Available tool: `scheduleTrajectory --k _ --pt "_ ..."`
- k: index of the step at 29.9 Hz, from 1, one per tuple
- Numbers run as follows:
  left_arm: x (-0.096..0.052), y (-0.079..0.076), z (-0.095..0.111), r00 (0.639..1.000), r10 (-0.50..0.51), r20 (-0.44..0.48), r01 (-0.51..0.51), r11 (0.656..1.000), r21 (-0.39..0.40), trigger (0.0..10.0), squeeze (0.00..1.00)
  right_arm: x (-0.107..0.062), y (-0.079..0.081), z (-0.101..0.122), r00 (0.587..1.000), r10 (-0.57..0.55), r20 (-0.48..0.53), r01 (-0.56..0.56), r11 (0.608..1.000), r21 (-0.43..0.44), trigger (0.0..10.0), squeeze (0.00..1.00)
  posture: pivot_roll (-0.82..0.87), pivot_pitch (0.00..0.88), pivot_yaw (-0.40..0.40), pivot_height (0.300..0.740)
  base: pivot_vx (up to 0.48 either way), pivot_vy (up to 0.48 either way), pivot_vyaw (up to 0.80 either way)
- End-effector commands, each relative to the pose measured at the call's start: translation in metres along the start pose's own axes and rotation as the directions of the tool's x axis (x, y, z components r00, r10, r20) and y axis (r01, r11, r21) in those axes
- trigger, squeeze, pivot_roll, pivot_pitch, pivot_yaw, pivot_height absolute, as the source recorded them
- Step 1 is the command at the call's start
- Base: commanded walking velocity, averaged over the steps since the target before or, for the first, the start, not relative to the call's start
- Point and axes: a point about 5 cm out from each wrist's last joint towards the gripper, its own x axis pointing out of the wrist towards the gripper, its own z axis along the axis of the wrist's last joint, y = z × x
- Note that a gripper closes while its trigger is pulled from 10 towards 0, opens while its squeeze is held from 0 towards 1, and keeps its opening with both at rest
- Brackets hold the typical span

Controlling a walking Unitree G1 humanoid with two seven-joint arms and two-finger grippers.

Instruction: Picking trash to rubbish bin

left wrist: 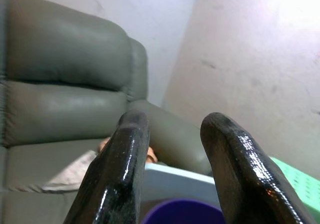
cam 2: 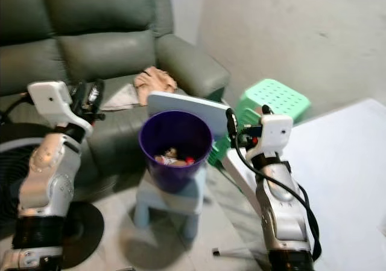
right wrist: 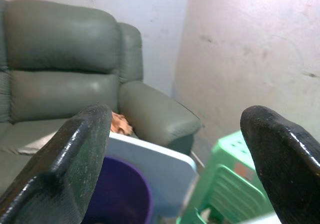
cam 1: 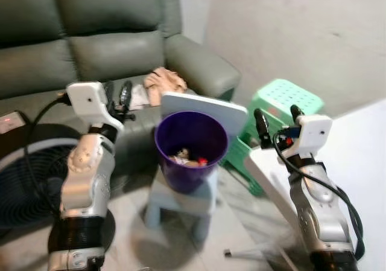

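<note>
Centrally, the purple rubbish bin (cam 1: 191, 147) stands on a small pale-blue chair (cam 1: 181, 201) in front of the grey sofa (cam 1: 90, 47), with a few scraps of trash (cam 1: 187, 157) at its bottom and the chair's pale-blue backrest rising behind its rim. Both grippers hover empty above rim height: the left gripper (cam 1: 117, 96) left of the bin with fingers narrowly parted, the right gripper (cam 1: 276, 121) to its right with fingers spread wide. A crumpled peach cloth (cam 1: 164, 79) lies on the sofa seat beyond. Likely risk: reaching across could clip the rim and tip the bin off its perch. 1 green stool (cam 1: 283, 105), a white table (cam 1: 350, 156) and a black fan (cam 1: 30, 180) crowd the sides.
</note>
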Motion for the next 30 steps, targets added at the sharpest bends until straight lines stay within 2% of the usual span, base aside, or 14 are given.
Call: scheduleTrajectory --k 1,30 --pt "0.0020 -0.0088 -0.0019 1.000 -0.020 -0.002 0.020 1.000 -0.005 10.0 0.00 -0.0018 -0.0081 0.0005 1.000 -0.018 -0.009 0.017 1.000 -0.016 10.0 0.00 0.00 0.081 -0.086 0.740 0.000 0.000 -0.78" --pt "0.0022 -0.0146 -0.0086 0.998 -0.046 -0.032 0.046 0.999 0.000 10.0 0.00 -0.0034 -0.0088 -0.0028 0.999 -0.019 -0.035 0.018 0.999 -0.032 10.0 0.00 -0.01 0.083 -0.082 0.740 0.000 0.000 -0.78"
